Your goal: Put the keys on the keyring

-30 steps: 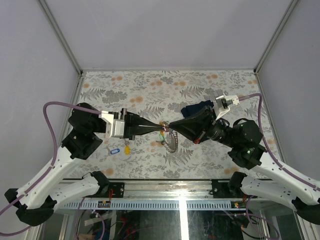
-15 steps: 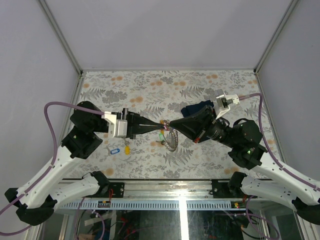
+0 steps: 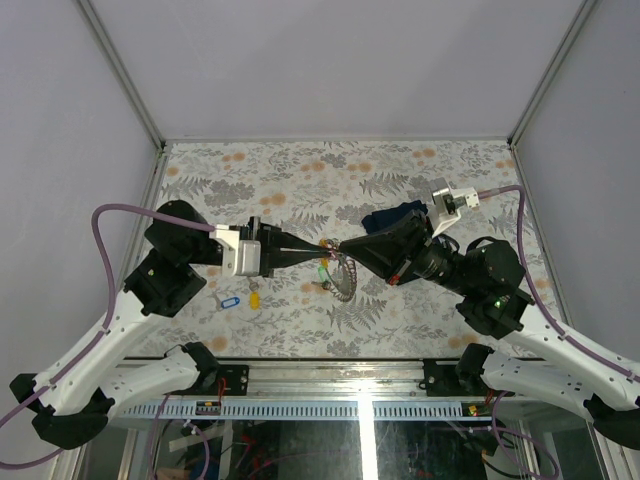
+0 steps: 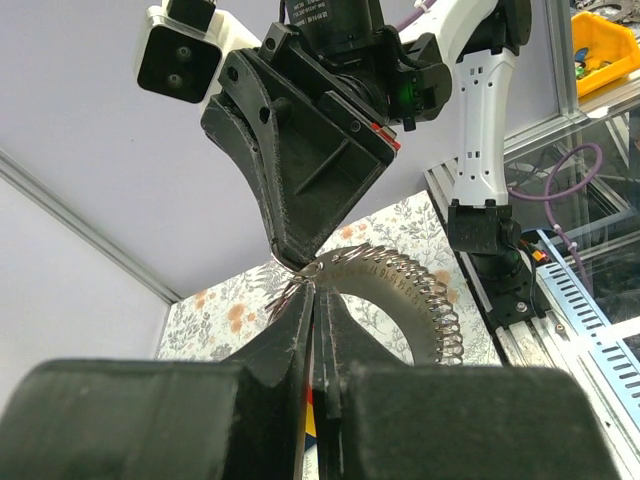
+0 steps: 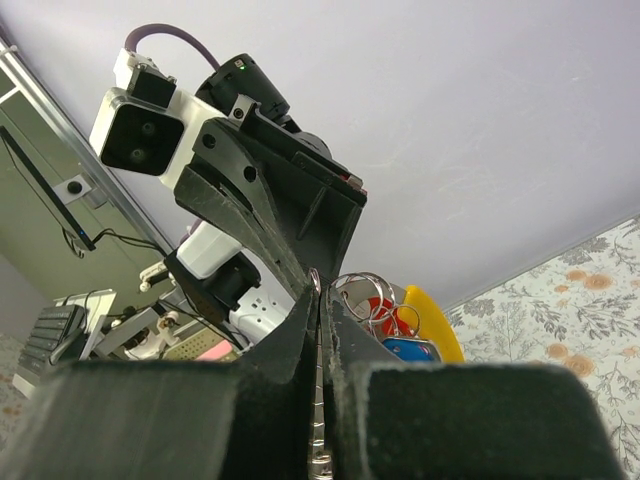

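Observation:
The keyring hangs over the table's middle, and its toothed rim also shows in the left wrist view. My right gripper is shut on its rim, a metal strip between the fingers. Its red, blue and yellow tags sit beside those fingers. My left gripper is shut tip to tip against the right one, pinching a thin metal piece. A green-tagged key lies on the table below the tips. A blue-tagged key and a yellow-tagged key lie on the table below my left wrist.
A dark navy folded cloth lies on the floral table behind my right gripper. Metal frame posts and grey walls close in the table's left, right and far sides.
My left arm has pushed a little to the right, its wrist closer to the keyring. The two fingertips still meet at the same spot. The right arm and keyring have barely moved.

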`<state>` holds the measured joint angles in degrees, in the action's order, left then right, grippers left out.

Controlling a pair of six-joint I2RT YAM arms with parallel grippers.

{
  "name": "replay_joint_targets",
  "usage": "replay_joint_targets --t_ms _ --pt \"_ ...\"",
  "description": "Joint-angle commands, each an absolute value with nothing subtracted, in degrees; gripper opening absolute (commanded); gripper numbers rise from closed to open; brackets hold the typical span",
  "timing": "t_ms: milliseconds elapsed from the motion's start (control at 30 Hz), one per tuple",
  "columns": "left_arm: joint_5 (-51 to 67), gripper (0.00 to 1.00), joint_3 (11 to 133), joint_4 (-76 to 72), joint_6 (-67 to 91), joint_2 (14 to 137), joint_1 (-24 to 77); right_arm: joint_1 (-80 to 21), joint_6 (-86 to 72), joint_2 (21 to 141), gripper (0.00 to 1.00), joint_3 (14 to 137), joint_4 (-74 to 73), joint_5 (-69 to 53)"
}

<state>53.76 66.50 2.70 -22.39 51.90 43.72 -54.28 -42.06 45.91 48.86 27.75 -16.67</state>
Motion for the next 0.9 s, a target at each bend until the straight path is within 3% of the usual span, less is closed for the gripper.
replay_joint_targets --t_ms 0,233,467,667,867 --pt "54.8 0.02 67.4 5.5 -22.7 51.9 44.4 -53.9 -42.2 45.4 0.0 49.1 37.6 -11.9" --pt "54.8 0.15 67.5 4.8 -21.7 51.8 44.7 -54.0 -43.0 47.0 0.0 47.9 44.6 -11.5" --pt "53.6 0.22 67.0 3.3 -19.4 50.3 44.7 -53.9 -39.8 46.1 0.0 46.0 47.1 -12.1" --pt "48.1 0.31 63.0 -7.1 -10.7 47.1 44.7 -54.0 -35.0 44.8 0.0 45.0 47.5 -14.5" --pt "43.0 0.33 56.6 -24.6 2.7 46.2 44.7 -54.0 -31.1 44.8 0.0 44.4 49.7 -17.9"
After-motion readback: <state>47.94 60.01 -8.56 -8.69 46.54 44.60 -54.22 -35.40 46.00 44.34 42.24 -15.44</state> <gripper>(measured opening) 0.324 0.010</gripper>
